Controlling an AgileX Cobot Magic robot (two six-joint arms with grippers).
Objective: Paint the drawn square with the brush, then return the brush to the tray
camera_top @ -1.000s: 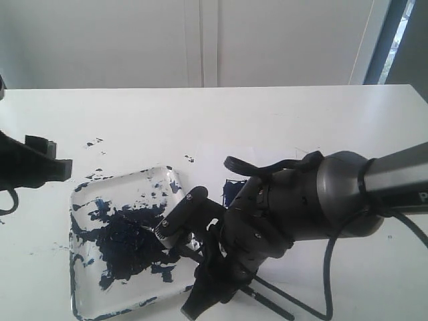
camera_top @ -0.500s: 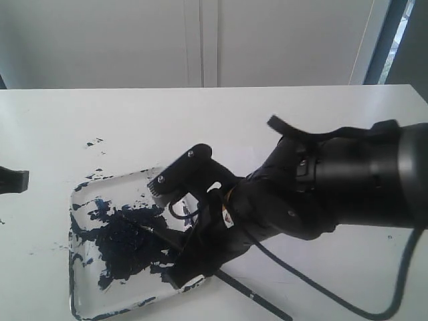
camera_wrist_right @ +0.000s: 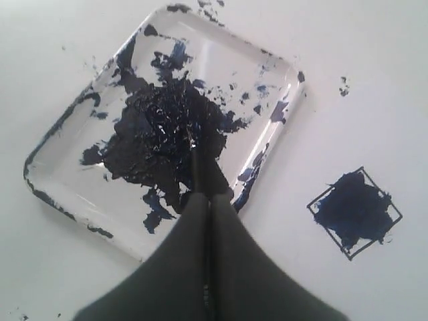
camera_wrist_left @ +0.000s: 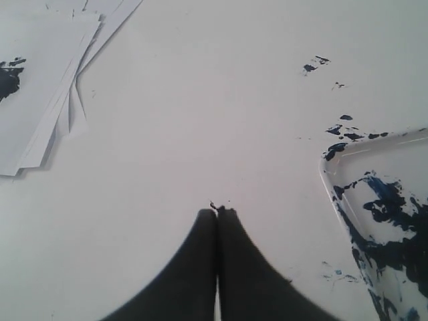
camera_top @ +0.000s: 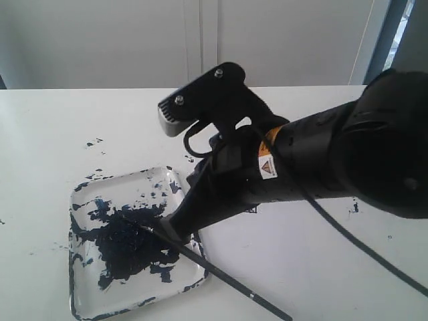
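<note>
Brush (camera_top: 227, 279): we find it lying slantwise in the lower middle of the exterior frame. Its bristles are sunk in the dark paint, and its thin black handle crosses the tray's lower right rim and runs out toward the bottom edge. A small pale ring shows near the tail.
Tray (camera_top: 90, 291): it sits in the lower left of the exterior frame. It is a square, clear-white dish with rounded corners, blotched with dark blue-black paint that is thickest about its middle.
Right claw (camera_top: 172, 232): we see its fingers pressed together with no gap, the tip right over the brush above the tray's right part. In the right wrist view the bristle end pokes out past the fingertips into the paint. We cannot tell whether the claw touches the brush.
Left claw (camera_wrist_left: 217, 212): it is outside the exterior frame. Its own wrist view shows the fingers pressed together with nothing between them, above bare surface (camera_top: 301, 287) near a corner of the tray.
Drawn square (camera_wrist_right: 354, 212): it is a thin black outline near the tray but apart from it, its inside smeared dark blue. In the exterior view the arm hides nearly all of it.
Right arm (camera_top: 348, 160): black and bulky, it fills the centre and right of the exterior frame.
Paint specks (camera_top: 93, 142): these are scattered on the surface above the tray, at the left of the exterior frame.
Paper sheets (camera_wrist_left: 40, 87): we see a loose white stack, well apart from the tray, with a dark blot on the top sheet.
</note>
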